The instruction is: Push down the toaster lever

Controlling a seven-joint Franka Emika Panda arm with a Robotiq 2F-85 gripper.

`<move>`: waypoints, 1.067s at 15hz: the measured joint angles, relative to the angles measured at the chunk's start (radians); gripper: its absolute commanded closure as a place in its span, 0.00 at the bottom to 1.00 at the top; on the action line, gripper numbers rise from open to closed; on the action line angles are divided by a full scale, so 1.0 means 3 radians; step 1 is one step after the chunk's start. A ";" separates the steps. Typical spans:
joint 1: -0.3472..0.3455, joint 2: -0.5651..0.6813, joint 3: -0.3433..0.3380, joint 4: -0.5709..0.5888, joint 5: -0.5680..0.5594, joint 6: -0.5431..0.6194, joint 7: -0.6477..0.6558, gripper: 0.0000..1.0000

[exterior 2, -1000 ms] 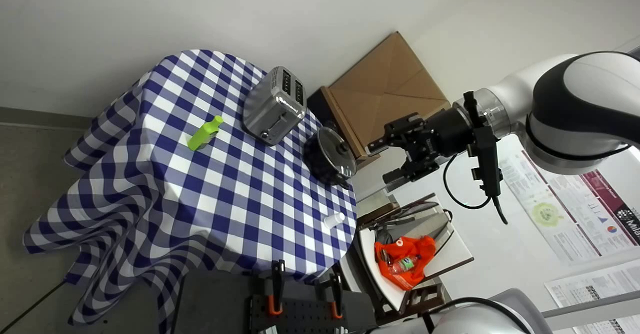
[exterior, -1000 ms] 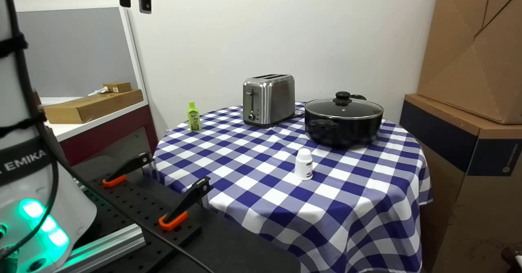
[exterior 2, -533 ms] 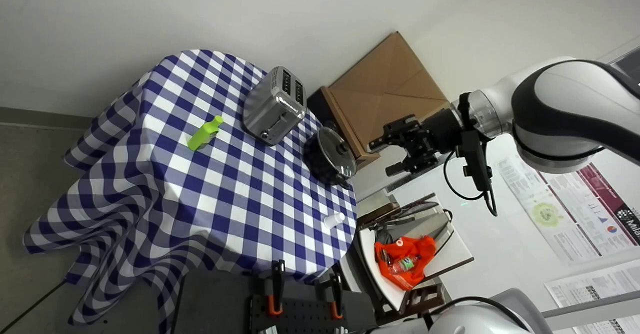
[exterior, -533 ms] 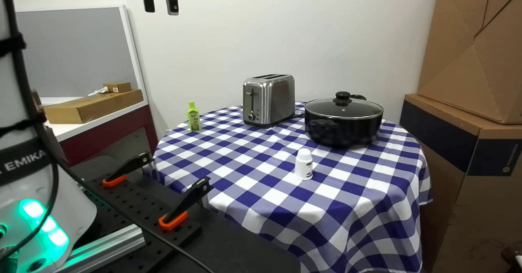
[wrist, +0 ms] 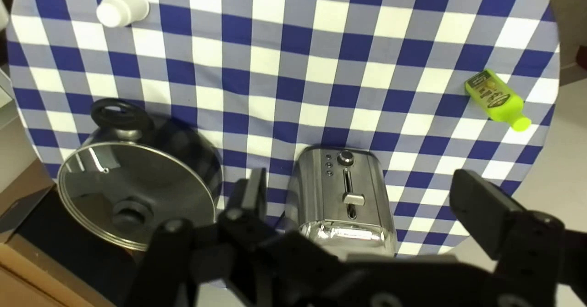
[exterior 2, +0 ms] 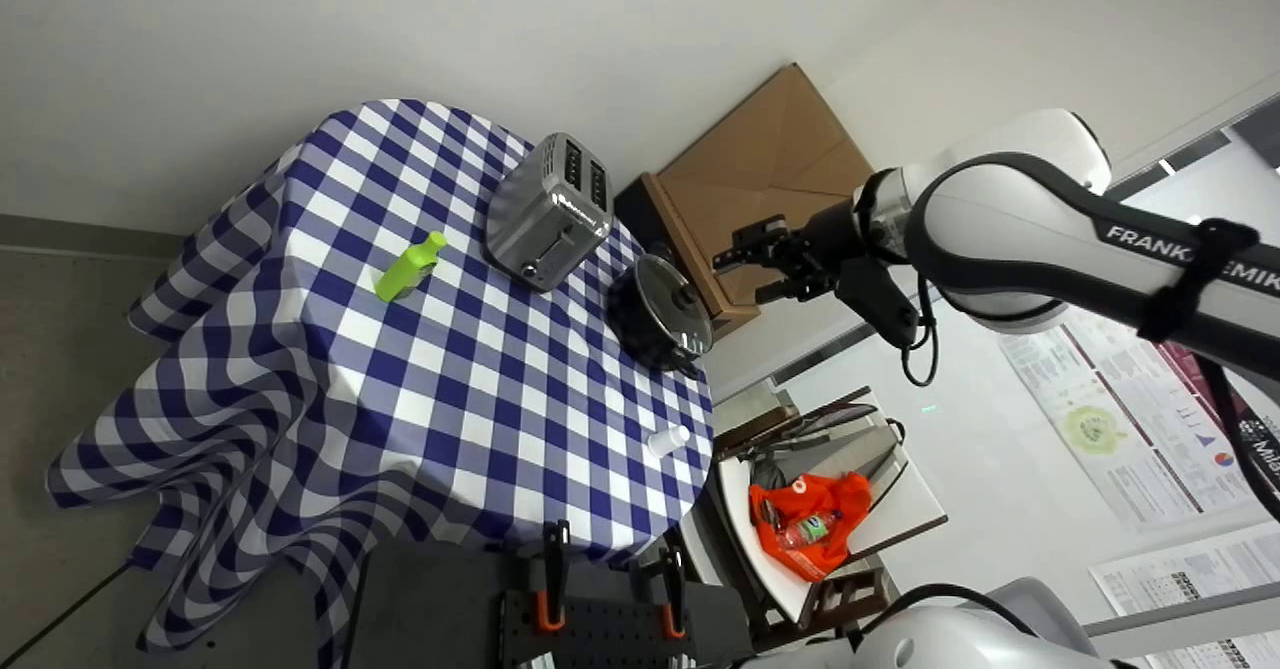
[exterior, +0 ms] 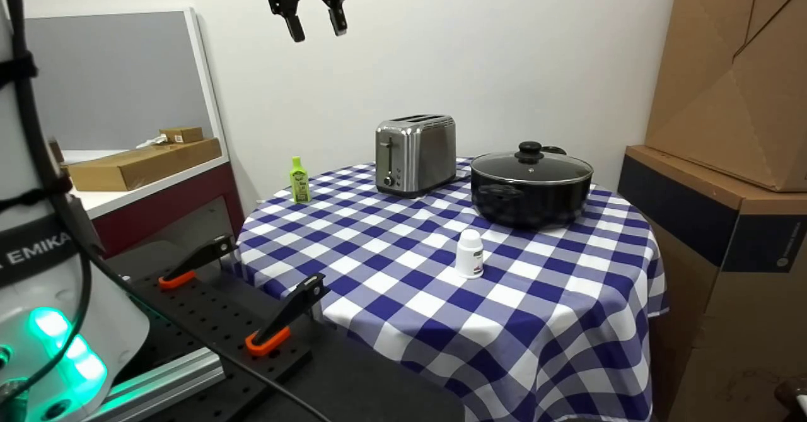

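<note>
The silver toaster (exterior: 435, 154) stands upright on the checkered table, and it also shows in an exterior view (exterior 2: 525, 219). In the wrist view the toaster (wrist: 312, 183) faces the camera, with its dial and slot visible. The toaster lever (wrist: 354, 199) sits in the upper part of its slot, toward the toaster's top. My gripper (exterior: 319, 32) is open and empty, high above the table and apart from the toaster, also seen in an exterior view (exterior 2: 740, 282). In the wrist view the toaster front appears between the open fingers (wrist: 360, 176).
A black pot with a glass lid (exterior: 533, 188) stands beside the toaster. A green bottle (exterior: 300, 181) stands on its other side. A white bottle (exterior: 470, 255) is nearer the table's front. Cardboard boxes (exterior: 712, 94) stand beyond the pot. Clamps (exterior: 287, 315) sit near the robot base.
My open gripper has moved toward the toaster's side and slightly lower, and it has tilted. The toaster, pot and bottles have not moved.
</note>
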 measured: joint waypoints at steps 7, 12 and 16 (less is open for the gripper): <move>-0.0059 0.0883 0.0110 0.0209 -0.0181 0.0913 0.0069 0.00; -0.0091 0.1546 0.0137 0.0612 -0.0455 0.1257 0.0303 0.00; -0.0081 0.1977 0.0162 0.0922 -0.0769 0.1299 0.0575 0.00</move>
